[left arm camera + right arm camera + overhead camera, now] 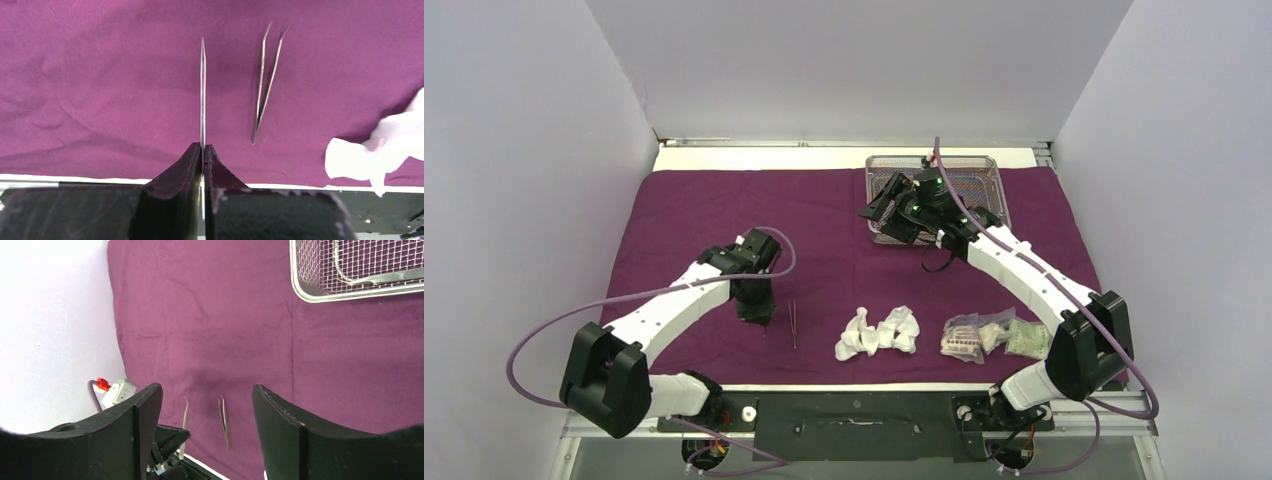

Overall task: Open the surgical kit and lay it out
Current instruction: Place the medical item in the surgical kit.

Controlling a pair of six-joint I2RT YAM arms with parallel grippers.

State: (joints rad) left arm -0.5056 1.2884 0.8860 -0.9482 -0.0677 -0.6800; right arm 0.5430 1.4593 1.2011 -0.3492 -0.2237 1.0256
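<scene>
The dark purple cloth [844, 215] lies spread flat over the table. My left gripper [203, 150] is shut on a thin steel tweezers [202, 90], seen edge-on and pointing away from the fingers low over the cloth; from above, that gripper [756, 312] is at front left. A second tweezers [267, 82] lies loose on the cloth just to its right [793, 325]. The wire-mesh tray [984, 165] stands at the back right. My right gripper [882, 212] hovers by the tray's front-left corner, open with nothing between its fingers [205, 392].
White gauze wads [879, 333] and clear plastic packets [984, 335] lie in a row along the cloth's front edge, right of the loose tweezers. White walls close in the left, right and back. The arm bases sit below the front edge.
</scene>
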